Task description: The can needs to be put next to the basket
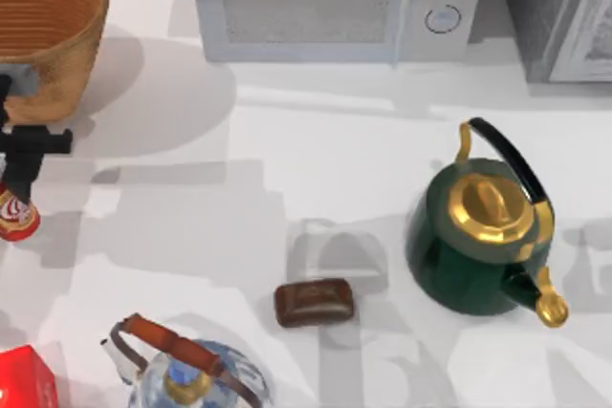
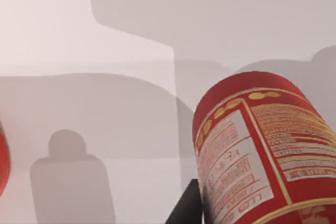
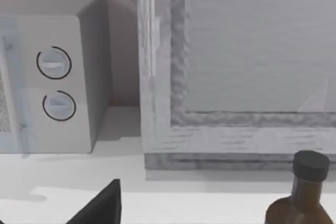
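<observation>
On a white tabletop, the left gripper (image 1: 17, 188) holds the small red soda can (image 1: 16, 214) at nine o'clock, below the round woven wicker basket (image 1: 53, 35), release seemingly remaining.

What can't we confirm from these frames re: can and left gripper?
- Left gripper, top view: over the can at the table's left edge; its own body hides the fingertips, so the grasp is unconfirmed.
- Can, left wrist view: lower part cut off by the frame edge.
- Basket, top view: cropped at the top-left corner.
- Right gripper, right wrist view: one dark finger shows, opening unclear.
</observation>
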You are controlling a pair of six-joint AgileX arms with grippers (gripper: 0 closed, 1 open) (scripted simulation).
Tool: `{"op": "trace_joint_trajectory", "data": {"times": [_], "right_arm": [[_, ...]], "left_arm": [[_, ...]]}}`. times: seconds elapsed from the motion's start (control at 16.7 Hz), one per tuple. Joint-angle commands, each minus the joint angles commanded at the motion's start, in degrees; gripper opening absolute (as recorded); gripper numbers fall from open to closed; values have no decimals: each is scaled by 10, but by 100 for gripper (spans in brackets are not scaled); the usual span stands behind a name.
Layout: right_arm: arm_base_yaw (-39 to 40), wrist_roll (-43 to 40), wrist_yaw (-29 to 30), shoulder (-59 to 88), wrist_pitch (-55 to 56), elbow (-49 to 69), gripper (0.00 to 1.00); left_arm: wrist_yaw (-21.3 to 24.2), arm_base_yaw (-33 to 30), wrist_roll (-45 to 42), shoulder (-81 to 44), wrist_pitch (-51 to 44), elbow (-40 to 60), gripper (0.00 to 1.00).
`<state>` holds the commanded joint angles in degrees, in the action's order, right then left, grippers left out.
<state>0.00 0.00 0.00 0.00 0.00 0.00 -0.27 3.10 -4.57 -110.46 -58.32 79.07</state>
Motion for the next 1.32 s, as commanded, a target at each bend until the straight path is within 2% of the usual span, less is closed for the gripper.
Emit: {"op": "trace_joint_trajectory", "data": {"times": [0.72, 1.32], "right_arm": [[0, 0, 0, 0, 0, 0, 100], [0, 0, 0, 0, 0, 0, 100]], "left_arm": [[0, 0, 0, 0, 0, 0, 98], [-1, -1, 0, 0, -2, 0, 100]]}}
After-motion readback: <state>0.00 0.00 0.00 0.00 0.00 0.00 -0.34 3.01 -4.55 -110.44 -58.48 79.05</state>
